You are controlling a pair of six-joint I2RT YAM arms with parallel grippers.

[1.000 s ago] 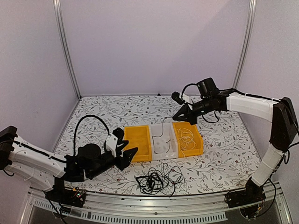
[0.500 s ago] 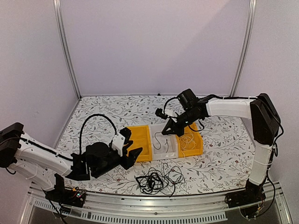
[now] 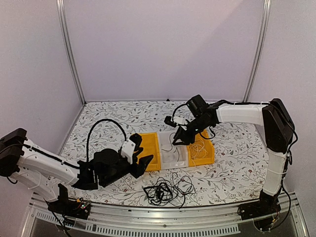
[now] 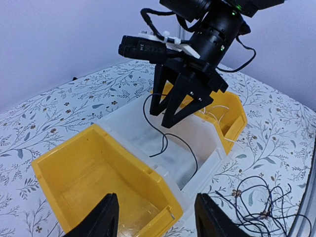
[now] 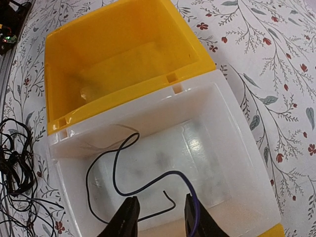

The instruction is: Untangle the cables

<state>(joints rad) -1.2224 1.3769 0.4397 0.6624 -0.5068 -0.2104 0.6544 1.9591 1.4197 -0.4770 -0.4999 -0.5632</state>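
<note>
A tangle of thin black cables (image 3: 163, 190) (image 4: 256, 202) lies on the table near the front edge. One separate black cable (image 5: 148, 182) (image 4: 163, 138) curls in the white middle bin (image 3: 174, 159) (image 5: 138, 118). My right gripper (image 3: 180, 137) (image 5: 160, 215) hangs just above that bin. It is open, and the cable's upper end still runs along the inside of one finger. A cream-white cable (image 3: 198, 150) (image 4: 217, 111) sits in the right yellow bin (image 3: 210, 153). My left gripper (image 3: 140, 160) (image 4: 158, 217) is open and holds nothing, at the near end of the left yellow bin (image 3: 148, 150).
The three bins stand side by side mid-table, and the left yellow bin (image 4: 98, 173) (image 5: 118, 54) holds no cable. The flowered tablecloth ends at the metal rail (image 3: 148, 224) in front. Thick black hoses loop off both arms. Walls close the back and both sides.
My right gripper came down over the white bin, and its jaws came apart. The left arm crept forward toward the bins.
</note>
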